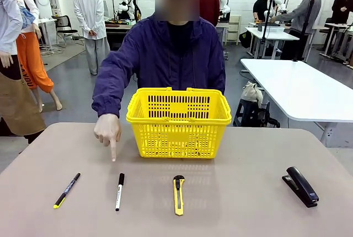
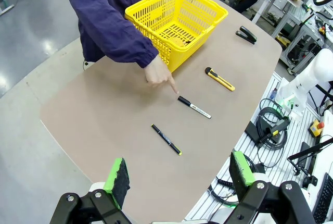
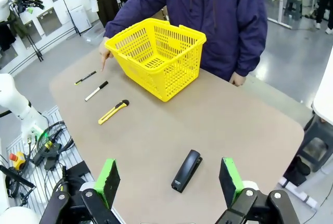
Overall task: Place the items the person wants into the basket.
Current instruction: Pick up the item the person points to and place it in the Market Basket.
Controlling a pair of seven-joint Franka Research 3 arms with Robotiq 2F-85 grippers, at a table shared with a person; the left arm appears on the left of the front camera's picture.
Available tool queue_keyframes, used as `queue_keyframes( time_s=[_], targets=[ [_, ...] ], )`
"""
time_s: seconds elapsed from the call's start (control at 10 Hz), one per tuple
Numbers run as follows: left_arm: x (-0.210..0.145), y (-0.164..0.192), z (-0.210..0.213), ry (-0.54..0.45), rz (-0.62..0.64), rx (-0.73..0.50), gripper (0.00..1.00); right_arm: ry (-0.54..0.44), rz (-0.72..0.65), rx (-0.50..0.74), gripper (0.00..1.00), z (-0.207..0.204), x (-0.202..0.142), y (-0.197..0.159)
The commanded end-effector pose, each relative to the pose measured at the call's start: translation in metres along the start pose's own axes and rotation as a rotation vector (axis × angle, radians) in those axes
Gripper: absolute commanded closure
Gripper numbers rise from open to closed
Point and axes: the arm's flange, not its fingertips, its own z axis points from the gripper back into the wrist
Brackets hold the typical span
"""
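Tan table [image 1: 248,209], front view: marker [image 1: 119,191] lower left of centre, person's hand [image 1: 107,129] pointing just above it. Knife [image 1: 178,194] to its right, pen [image 1: 67,190] left, basket [image 1: 178,138] mid-frame, stapler [image 1: 300,186] lower right. Left gripper [image 2: 180,172] and right gripper [image 3: 169,178] both spread apart, empty.

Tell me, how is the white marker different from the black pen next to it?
The marker has a white body and black cap; the pen is black with a yellow tip. The marker lies nearly straight, the pen slants. The person's finger points at the marker, not the pen. Both lie flat on the table.
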Motion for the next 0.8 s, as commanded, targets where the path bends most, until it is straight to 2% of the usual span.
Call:
queue_keyframes(
  time_s=[0.0, 0.3, 0.4, 0.7],
  targets=[
    [0.022, -0.014, -0.015, 0.094, -0.034, 0.026, 0.0, -0.02, 0.012, 0.011, 0.0, -0.001, 0.001, -0.002],
    [0.076, -0.063, -0.099, 0.52, -0.118, 0.054, 0.0, -0.02, 0.012, 0.011, 0.0, -0.001, 0.001, -0.002],
    [0.08, -0.081, -0.13, 0.604, -0.093, 0.103, 0.0, -0.02, 0.012, 0.011, 0.0, -0.001, 0.001, -0.002],
    [0.076, -0.138, -0.231, 0.711, 0.091, 0.528, 0.0, -0.02, 0.012, 0.011, 0.0, -0.001, 0.001, -0.002]
  ],
)
